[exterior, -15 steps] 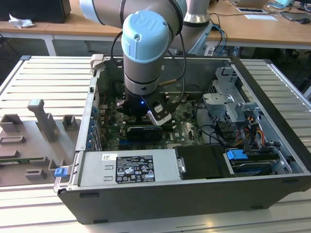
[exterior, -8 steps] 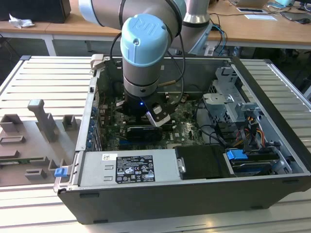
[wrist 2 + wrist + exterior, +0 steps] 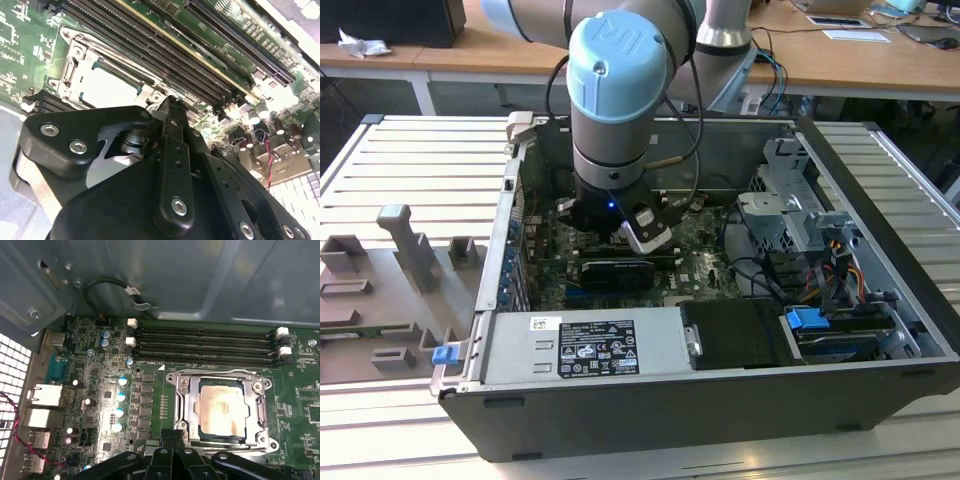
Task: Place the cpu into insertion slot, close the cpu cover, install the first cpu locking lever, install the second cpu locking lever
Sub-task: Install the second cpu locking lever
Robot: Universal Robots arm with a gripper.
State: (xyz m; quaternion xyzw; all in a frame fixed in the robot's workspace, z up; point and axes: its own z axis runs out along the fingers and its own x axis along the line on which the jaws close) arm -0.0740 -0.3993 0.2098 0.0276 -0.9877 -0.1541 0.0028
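Observation:
The cpu [image 3: 222, 407], a pale square chip, lies in the insertion slot [image 3: 172, 377] on the green motherboard. The silvery cpu cover [image 3: 190, 397] lies flat around it, framing its top. In the second wrist view the cpu [image 3: 107, 90] shows beyond the fingers. My gripper [image 3: 173, 436] is shut with nothing between its black fingertips, which sit at the socket's corner nearest the arm. Whether they touch a lever there is hidden. In the second wrist view the gripper [image 3: 170, 102] points at that same corner. In the exterior view the gripper [image 3: 620, 232] reaches down inside the open computer case.
Long black memory slots [image 3: 205, 345] run beside the socket, with the grey case wall [image 3: 200, 275] behind them. A row of capacitors [image 3: 120, 397] and rear ports [image 3: 45, 395] stand on the socket's other side. The power supply [image 3: 590, 345] and drive cage [image 3: 790, 200] crowd the case.

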